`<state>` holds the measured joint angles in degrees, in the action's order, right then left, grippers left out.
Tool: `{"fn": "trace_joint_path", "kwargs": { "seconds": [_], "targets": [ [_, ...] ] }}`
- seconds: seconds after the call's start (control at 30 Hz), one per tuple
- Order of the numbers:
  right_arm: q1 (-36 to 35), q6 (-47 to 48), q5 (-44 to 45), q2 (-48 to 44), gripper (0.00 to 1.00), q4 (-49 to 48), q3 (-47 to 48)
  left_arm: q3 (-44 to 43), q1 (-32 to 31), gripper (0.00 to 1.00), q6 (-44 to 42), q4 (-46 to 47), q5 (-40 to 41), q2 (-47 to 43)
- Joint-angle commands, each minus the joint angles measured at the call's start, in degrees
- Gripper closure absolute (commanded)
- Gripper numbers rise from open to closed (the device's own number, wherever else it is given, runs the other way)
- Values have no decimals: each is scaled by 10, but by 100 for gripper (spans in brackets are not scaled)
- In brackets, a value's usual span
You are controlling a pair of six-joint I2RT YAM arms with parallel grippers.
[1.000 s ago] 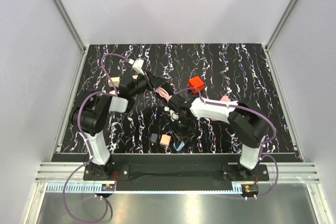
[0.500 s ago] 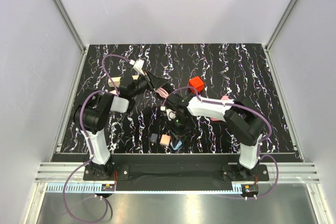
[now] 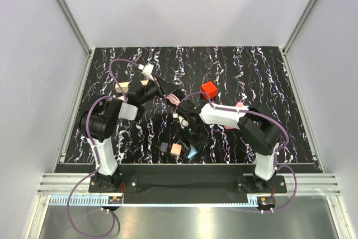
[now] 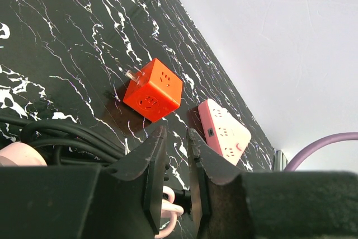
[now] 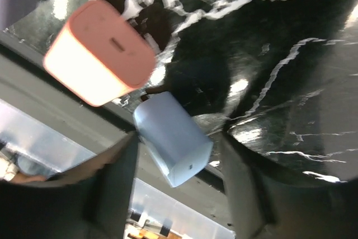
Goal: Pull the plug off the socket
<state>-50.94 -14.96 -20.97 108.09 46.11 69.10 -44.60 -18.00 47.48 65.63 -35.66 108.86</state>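
Straddling the blue plug point(image 5: 173, 146), the right gripper point(image 5: 178, 138) has its jaws apart, one on each side. The left gripper point(image 4: 174, 132) shows jaws nearly together; whether they pinch anything, I cannot tell.

A black marble-patterned tabletop with white veins point(image 3: 251, 65) lies between plain pale grey walls point(image 3: 184, 4), framed by aluminium corner posts point(image 3: 67, 12), under even light.

The left arm point(image 3: 100, 126) and right arm point(image 3: 222, 117) were black at the joints, with white link shells. Purple cables point(image 3: 113, 66) looped from them. The left gripper point(image 4: 176, 131) had matte black fingers point(image 4: 152, 166).
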Motion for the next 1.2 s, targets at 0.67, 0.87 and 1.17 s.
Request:
{"fn": "trace_joint_path", "kwargs": {
  "seconds": [0.67,0.87,1.17],
  "targets": [
    [59,-38,183,-176,0,47,51,2,-15,71,-40,0,10,-31],
    [76,-117,272,-242,0,20,-2,-11,-84,52,-207,-259,108,-149],
    [84,-214,311,-344,1,-136,-151,145,-92,9,-223,-413,172,-380]
  ]
}}
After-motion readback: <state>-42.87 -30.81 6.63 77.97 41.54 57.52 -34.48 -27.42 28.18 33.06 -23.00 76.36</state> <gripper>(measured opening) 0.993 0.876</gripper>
